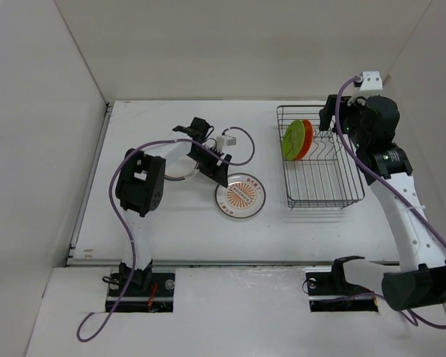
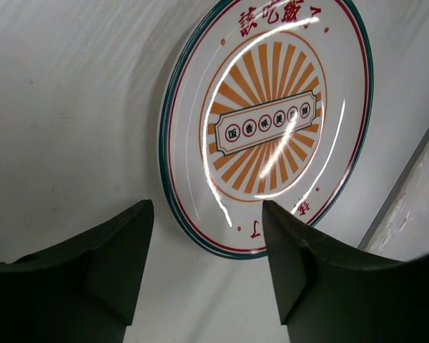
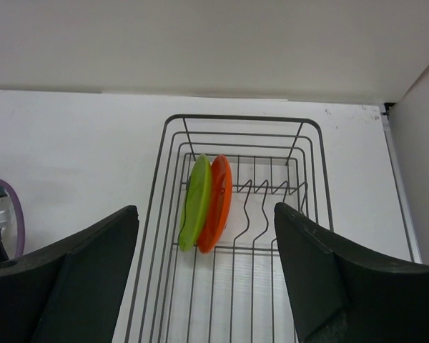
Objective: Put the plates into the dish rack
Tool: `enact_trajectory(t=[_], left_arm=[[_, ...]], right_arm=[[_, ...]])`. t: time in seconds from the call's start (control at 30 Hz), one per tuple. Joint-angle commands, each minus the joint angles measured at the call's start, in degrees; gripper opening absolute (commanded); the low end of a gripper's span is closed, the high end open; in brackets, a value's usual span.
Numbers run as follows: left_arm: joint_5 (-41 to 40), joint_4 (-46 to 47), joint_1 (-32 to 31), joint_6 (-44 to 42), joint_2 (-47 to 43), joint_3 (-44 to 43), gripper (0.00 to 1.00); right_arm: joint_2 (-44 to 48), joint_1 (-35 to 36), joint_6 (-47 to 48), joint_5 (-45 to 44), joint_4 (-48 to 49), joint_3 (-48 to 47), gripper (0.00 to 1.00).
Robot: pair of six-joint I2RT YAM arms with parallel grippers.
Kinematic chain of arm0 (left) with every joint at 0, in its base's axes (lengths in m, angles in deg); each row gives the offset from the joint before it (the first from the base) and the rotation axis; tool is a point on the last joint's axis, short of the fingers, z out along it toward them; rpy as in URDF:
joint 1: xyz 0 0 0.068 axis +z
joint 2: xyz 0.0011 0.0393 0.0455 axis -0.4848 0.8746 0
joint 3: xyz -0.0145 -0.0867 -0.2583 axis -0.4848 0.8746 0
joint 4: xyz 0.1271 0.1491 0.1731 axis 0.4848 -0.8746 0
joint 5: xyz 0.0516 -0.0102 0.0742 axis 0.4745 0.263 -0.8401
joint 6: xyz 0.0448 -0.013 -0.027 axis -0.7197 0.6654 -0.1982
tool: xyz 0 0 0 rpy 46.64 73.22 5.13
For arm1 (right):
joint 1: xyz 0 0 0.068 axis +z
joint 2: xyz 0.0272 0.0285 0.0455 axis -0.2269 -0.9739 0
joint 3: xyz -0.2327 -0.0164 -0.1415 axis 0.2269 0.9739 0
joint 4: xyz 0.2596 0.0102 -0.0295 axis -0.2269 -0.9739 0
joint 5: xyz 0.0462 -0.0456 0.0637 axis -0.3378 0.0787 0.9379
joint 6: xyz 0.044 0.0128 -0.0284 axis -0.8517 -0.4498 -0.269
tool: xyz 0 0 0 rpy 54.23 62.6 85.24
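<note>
My left arm (image 1: 136, 238) rises from its base, folds at the elbow and reaches forward and to the right. Its wrist is tipped down, so my left gripper (image 2: 207, 279) points downward with its two dark fingers (image 2: 93, 286) spread wide apart. My right arm (image 1: 405, 223) stretches far forward from its base, bends at the top and turns to the left, and my right gripper (image 3: 207, 286) hangs there angled downward, its fingers (image 3: 343, 286) likewise held wide.
</note>
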Motion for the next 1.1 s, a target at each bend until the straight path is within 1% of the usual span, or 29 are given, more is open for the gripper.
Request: enact_trajectory(t=[0.0,0.03,0.07,0.13,0.17,0.23,0.3,0.33,0.37,0.53,0.6,0.67,0.73,0.77,0.8,0.83,0.87,0.97,1.07], left_arm=[[2.00,-0.21,-1.29,-0.45,1.95,-1.56,0.57],[2.61,-0.21,-1.29,-0.45,2.48,-1.56,0.55],[3.14,-0.21,-1.29,-0.45,3.01,-1.56,0.43],[4.45,-0.91,-1.29,-0.45,5.02,-0.95,0.41],[4.46,-0.91,-1.29,-0.45,5.82,-0.95,0.35],[4.46,-1.44,-1.29,-0.98,7.58,-1.47,0.27],[4.46,-1.44,-1.29,-0.98,8.11,-1.47,0.15],[3.59,-1.44,-1.29,-0.98,8.11,-1.47,0.06],[3.06,-1.44,-1.29,-0.98,8.11,-1.47,0.01],[3.05,-1.44,-1.29,-0.45,8.11,-2.61,0.00],[3.05,-2.14,-1.29,-0.45,6.28,-3.40,0.00],[3.05,-3.89,-0.59,-0.45,4.43,-5.15,0.00],[3.05,-5.21,0.11,-0.45,-0.04,-6.39,0.00],[3.05,-5.22,0.90,0.07,-2.06,-7.00,0.00],[2.53,-5.22,0.90,0.08,-4.17,-7.01,0.00],[2.53,-5.22,1.69,0.86,-8.45,-7.01,0.00],[2.53,-5.22,2.39,0.87,-10.50,-7.53,0.00],[1.91,-6.44,2.92,1.48,-16.13,-9.20,0.00],[2.78,-8.11,2.93,1.48,-19.03,-11.58,0.00]], right_arm=[[0.69,-0.52,0.47,1.73,2.64,0.49,0.81],[0.17,-0.52,0.47,1.73,3.16,1.19,0.81],[0.16,-0.52,0.47,2.34,3.16,1.19,0.81],[0.16,-0.52,-0.15,2.95,3.86,1.98,0.81],[0.16,-0.52,-0.67,4.09,3.87,1.98,0.81],[-0.36,-1.14,-1.20,4.89,4.57,2.60,0.81],[-0.36,-1.14,-1.20,5.42,5.09,2.60,0.81],[-0.89,-1.14,-1.20,5.42,5.10,2.60,0.81],[-0.89,-1.14,-1.73,6.21,5.10,2.60,0.81],[-2.12,-1.14,-1.73,8.23,5.62,3.13,0.81],[-2.12,-1.14,-2.26,10.07,6.15,3.65,0.81],[-2.65,-1.14,-2.26,14.11,6.93,3.65,0.81],[-2.65,-1.14,-0.77,19.19,8.60,4.27,0.81],[-2.65,-1.14,0.19,26.96,9.31,4.79,0.82],[-3.26,-1.14,2.12,31.13,10.10,4.80,0.84],[-4.22,-1.14,3.09,34.92,10.11,4.80,0.84],[-4.93,-0.44,4.23,41.57,10.11,4.80,0.85],[-8.70,1.41,5.91,46.80,10.63,4.80,0.85],[-10.74,4.74,7.40,47.52,12.73,6.55,0.85]])
